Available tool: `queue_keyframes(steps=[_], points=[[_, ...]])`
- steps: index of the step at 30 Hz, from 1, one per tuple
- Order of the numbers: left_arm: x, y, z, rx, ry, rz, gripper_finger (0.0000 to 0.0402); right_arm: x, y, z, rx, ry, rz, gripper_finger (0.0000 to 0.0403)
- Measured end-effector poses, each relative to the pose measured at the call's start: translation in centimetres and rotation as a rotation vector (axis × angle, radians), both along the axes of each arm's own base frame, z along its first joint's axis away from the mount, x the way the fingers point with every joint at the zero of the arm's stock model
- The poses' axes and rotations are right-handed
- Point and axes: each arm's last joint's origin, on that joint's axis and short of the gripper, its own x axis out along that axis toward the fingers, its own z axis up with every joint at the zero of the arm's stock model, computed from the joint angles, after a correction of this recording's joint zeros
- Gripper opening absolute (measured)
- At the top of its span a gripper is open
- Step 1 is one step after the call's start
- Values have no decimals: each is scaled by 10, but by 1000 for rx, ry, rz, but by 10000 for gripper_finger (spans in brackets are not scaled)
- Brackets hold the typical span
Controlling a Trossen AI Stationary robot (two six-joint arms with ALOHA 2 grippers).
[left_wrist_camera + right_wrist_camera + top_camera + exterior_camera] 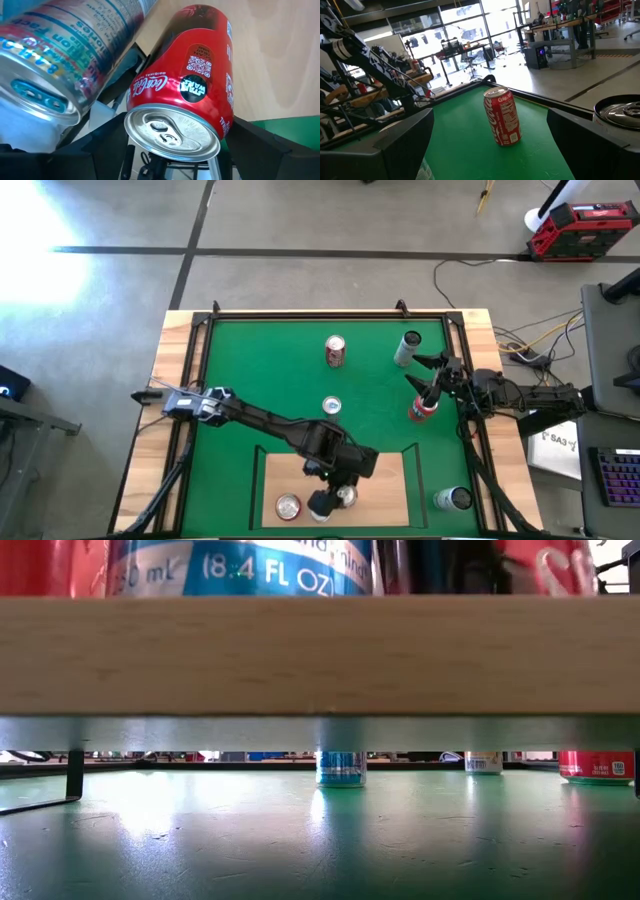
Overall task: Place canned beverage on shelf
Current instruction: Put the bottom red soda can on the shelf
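Two cans fill the left wrist view: a red can (185, 80) at centre and a silver-blue can (65, 55) at upper left, both over pale wood. The red can is seen leaning between the dark fingers (280, 150), so the left gripper (335, 500) is judged to be pinching it; whether its base already rests on the board cannot be told. In the high view this gripper sits at lower centre of the frame, over the shelf (385, 500), with another red can's top (289, 506) just to its left on the board. In the low view the shelf's wooden edge (320, 655) crosses the upper half of the frame, with can bottoms showing above it.

Outward from the shelf, more cans are seen on the green mat (250, 380): a small blue can (332, 407) at centre, a red can (335, 351) above it, a grey can (407, 348) standing upright at upper right, another red can (423, 409) at right, and a silver can (452, 499) at lower right.

The right gripper (437, 375) is held at the right of the frame with its fingers spread wide and nothing between them; the upper red can (503, 116) is framed ahead of it.

One can is judged shelved and a second nearly placed. Release and withdrawal of the left arm are left, and five cans remain off the shelf.
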Motion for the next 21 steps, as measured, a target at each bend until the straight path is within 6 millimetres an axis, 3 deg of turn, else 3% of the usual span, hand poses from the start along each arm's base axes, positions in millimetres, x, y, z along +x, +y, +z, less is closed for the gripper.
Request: queue_keyframes(steps=[14, 21], points=[[1, -3, 1, -17, -19, -8, 279, 0, 0, 0, 0, 0, 0, 381], [3, -4, -2, -19, -19, -6, 300, 0, 0, 0, 0, 1, 0, 381]])
